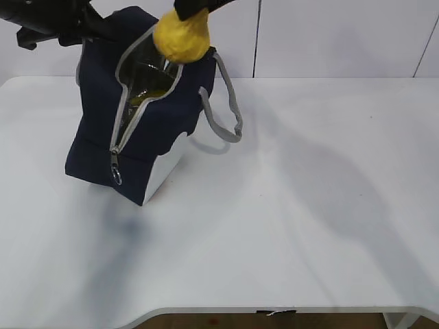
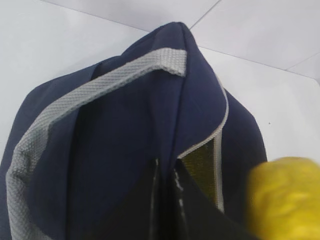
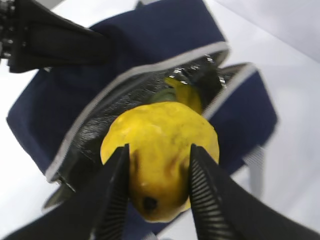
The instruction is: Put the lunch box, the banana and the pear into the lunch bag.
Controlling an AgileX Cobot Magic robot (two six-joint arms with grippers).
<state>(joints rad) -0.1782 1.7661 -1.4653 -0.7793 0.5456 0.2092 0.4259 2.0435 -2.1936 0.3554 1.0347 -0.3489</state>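
The navy lunch bag (image 1: 147,130) stands at the table's back left with its zipper open and silver lining showing. My right gripper (image 3: 159,148) is shut on the yellow pear (image 3: 162,135) and holds it just above the bag's opening (image 3: 150,95); the pear also shows in the exterior view (image 1: 180,35). The banana (image 3: 186,94) lies inside the bag. My left gripper (image 2: 166,172) is shut on a fold of the lunch bag (image 2: 125,130) at its top edge, beside a grey handle (image 2: 100,85). The lunch box is hidden.
The second grey handle (image 1: 230,103) hangs off the bag's right side. The ring zipper pull (image 1: 116,177) dangles at the bag's front. The white table (image 1: 309,205) stretches right and forward. The left arm (image 3: 50,37) reaches over the bag's far edge.
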